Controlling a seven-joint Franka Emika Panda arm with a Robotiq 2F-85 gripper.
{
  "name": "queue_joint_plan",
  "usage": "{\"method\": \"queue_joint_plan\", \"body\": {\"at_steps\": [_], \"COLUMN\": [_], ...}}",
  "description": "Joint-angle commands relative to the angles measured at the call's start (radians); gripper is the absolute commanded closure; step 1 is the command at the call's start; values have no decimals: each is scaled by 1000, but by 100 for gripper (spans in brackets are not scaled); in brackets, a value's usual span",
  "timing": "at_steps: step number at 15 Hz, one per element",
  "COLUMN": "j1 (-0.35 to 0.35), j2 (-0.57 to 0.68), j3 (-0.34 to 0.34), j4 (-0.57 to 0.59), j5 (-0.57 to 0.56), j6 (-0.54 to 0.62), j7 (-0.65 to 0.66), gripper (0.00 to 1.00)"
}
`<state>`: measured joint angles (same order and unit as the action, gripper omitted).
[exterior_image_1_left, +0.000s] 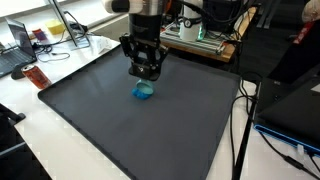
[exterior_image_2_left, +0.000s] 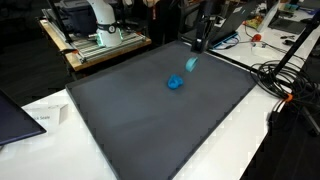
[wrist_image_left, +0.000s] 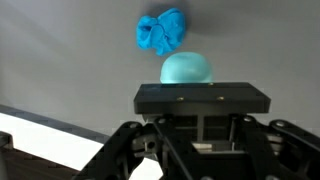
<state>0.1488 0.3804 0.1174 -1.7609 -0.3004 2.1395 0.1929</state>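
My gripper (wrist_image_left: 203, 95) hangs over the far part of a dark grey mat (exterior_image_1_left: 120, 120). Its fingers are drawn together on a light teal rounded object (wrist_image_left: 187, 68), which sticks out just past the fingertips. In both exterior views the gripper (exterior_image_1_left: 146, 74) (exterior_image_2_left: 198, 48) holds this teal object (exterior_image_2_left: 191, 64) well above the mat. A crumpled bright blue cloth (wrist_image_left: 160, 32) lies on the mat just beyond it, and it also shows in an exterior view (exterior_image_2_left: 175, 83). In an exterior view the teal object (exterior_image_1_left: 145, 91) and cloth overlap below the fingers.
The mat (exterior_image_2_left: 150, 120) covers a white table (exterior_image_1_left: 60, 140). Cables (exterior_image_1_left: 240, 120) run along one side. A laptop (exterior_image_2_left: 15, 115) and papers sit by a corner. A rack with equipment (exterior_image_2_left: 95, 35) stands behind the table. A red item (exterior_image_1_left: 36, 77) lies near a mat corner.
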Motion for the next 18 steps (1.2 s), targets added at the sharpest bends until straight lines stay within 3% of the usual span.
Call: {"method": "queue_joint_plan", "body": {"at_steps": [1,4,11,18], "j1": [-42,-73,-156,-234], "j2": [-69,-115,-221,-283], "j3": [5,0,-15,-1], "j4": [-67,-124,-346,-552], "j5": [136,213,377,686], "j6": [18,51,280,562], "j7": [-144,-226,-387,-706], "gripper": [78,78,78,78]}}
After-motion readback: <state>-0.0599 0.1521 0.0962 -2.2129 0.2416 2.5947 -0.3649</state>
